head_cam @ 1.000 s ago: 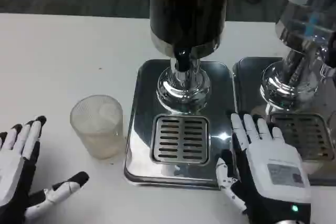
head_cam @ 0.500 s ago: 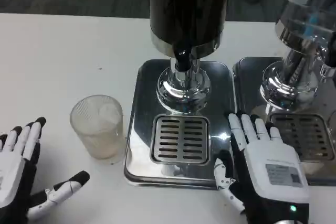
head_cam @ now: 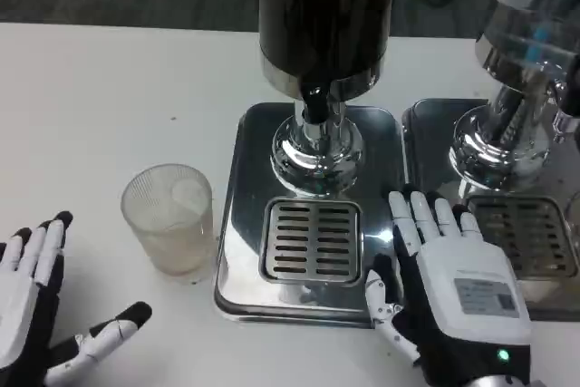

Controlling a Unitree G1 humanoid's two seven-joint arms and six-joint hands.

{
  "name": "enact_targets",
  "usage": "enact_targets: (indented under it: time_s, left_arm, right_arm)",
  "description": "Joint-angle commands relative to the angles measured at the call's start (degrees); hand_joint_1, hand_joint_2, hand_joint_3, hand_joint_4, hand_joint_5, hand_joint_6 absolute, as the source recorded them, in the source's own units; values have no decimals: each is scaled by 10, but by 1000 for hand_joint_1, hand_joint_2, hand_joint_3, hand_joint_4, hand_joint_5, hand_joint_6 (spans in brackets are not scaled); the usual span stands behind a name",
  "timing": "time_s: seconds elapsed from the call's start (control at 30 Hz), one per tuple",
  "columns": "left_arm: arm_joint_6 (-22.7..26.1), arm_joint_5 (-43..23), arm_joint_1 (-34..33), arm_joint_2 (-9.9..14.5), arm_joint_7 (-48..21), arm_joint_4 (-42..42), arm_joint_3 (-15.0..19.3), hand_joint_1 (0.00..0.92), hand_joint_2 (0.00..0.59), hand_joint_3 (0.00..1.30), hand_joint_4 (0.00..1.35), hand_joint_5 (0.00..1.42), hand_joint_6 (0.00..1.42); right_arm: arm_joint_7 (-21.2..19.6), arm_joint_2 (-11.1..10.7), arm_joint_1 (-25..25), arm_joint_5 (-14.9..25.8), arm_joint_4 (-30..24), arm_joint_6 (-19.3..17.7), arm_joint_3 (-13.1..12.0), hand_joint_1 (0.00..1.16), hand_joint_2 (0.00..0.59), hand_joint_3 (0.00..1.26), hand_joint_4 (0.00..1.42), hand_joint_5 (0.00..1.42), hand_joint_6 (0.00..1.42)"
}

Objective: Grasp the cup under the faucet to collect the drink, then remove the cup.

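Since a second ago, my right hand [head_cam: 453, 287] has stayed roughly still over the dispenser's steel tray [head_cam: 237, 224], and my left hand [head_cam: 32, 314] has stayed roughly still too. Both hold nothing, fingers spread. The cup [head_cam: 170, 217] stands on the white table [head_cam: 109, 97] at nine o'clock from the drip grate [head_cam: 311, 240], just beside the tray (not yet under the faucet [head_cam: 314, 104]). I judge this the approach before the grasp. Next, my left hand should reach toward one o'clock, wrap the cup and set it on the grate.
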Motion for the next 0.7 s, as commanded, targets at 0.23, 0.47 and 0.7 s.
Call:
enact_targets:
  time_s: [0.23, 0.47, 0.7]
  left_arm:
    - [-46, -68, -11, 0, -7, 14, 21, 0, 69, 0, 0, 0, 0]
    - [-118, -140, -50, 1, -35, 70, 30, 0, 0, 0, 0, 0, 0]
    - [-198, -185, -117, 0, -68, 166, 17, 0, 0, 0, 0, 0, 0]
  right_arm:
    - [12, -3, 2, -2, -4, 2, -3, 48, 586, 29, 0, 0, 0]
    - [20, -2, 13, -11, -19, 12, -5, 50, 586, 33, 0, 0, 0]
    - [20, 5, 21, -17, -25, 21, -3, 51, 586, 46, 0, 0, 0]
